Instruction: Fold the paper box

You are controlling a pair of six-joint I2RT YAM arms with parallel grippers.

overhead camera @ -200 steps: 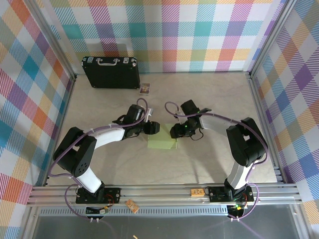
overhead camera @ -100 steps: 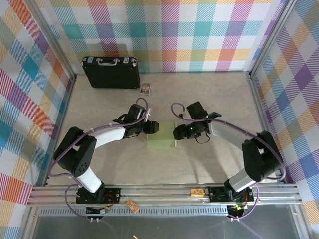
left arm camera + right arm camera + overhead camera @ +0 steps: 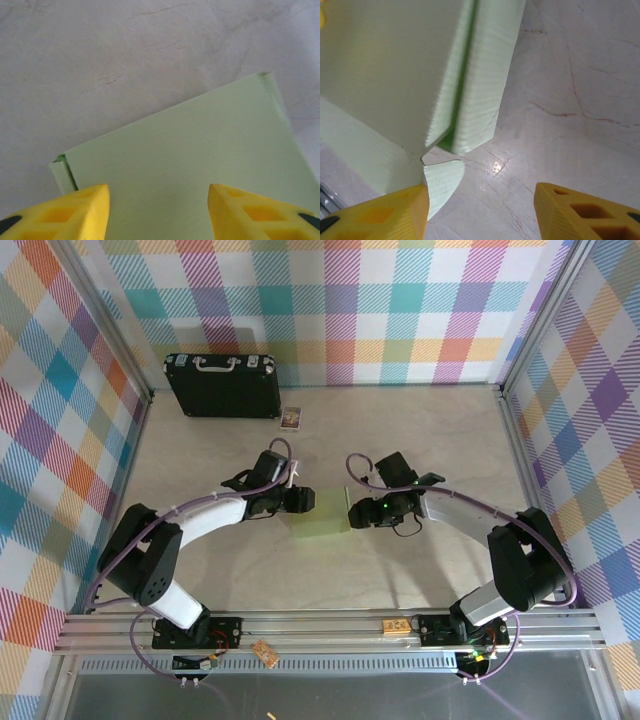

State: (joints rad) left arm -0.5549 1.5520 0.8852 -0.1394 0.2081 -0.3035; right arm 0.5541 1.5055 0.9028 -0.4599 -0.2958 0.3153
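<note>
Upper left of the top view: black case (image 3: 220, 385), lid closed, standing against the back wall. Its contents cannot be seen. Just right of it, a small picture card (image 3: 291, 418) lies flat on the surface (image 3: 430, 440).

Centre: the left gripper (image 3: 303, 499) is at the left edge of the paper box (image 3: 322, 520), jaws about half apart and clamping nothing. Its wrist view has a flat green panel running under both fingers (image 3: 75, 212).

The box is in mid-frame between the two arms, partly formed. A side flap (image 3: 485, 75) stands up, with a rounded tab (image 3: 442, 182) loose at its foot. The inside is hidden.

Right of centre: the right gripper (image 3: 352, 512) is at the box's right edge, jaws also apart, with bare surface between them.

Judgement: the step is closing that right side. The left gripper should pin the panel so the box cannot slide, while the right presses along the crease rather than on the thin card's face.
</note>
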